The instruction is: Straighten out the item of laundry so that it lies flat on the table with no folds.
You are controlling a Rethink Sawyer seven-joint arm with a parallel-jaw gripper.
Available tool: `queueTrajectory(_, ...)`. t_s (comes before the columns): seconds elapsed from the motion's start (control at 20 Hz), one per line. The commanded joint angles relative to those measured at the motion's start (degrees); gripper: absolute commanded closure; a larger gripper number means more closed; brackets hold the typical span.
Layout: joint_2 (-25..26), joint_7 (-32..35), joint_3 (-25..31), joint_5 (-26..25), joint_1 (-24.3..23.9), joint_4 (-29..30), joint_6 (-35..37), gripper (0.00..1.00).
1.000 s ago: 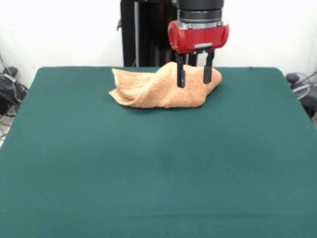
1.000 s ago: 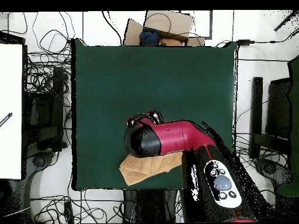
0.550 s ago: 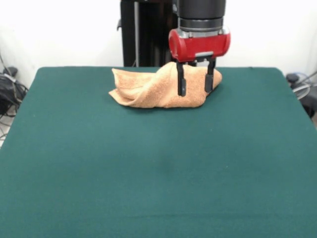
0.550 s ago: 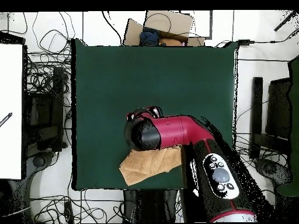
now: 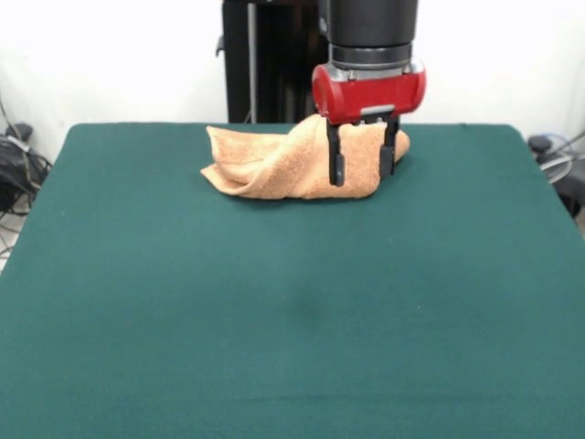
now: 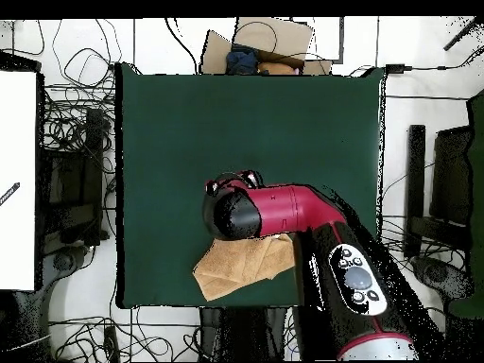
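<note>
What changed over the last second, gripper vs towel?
The gripper came down a little in front of the towel's raised end, jaws open, with nothing taken hold of. In the overhead view the arm shifted slightly. The towel stayed bunched in the same spot on the table.

The orange-tan towel (image 5: 292, 163) lies bunched and folded on the green table (image 5: 292, 302), right behind the gripper (image 5: 363, 167), its heap stretching leftward from there.
</note>
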Motion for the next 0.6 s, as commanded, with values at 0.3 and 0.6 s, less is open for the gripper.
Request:
queueTrajectory(0.3,-1.56,7.35,0.44,4.69,-2.32,7.22,2.77,0.0)
queueTrajectory(0.6,-6.18,6.71,0.49,5.38,-2.69,12.46,3.88,0.0)
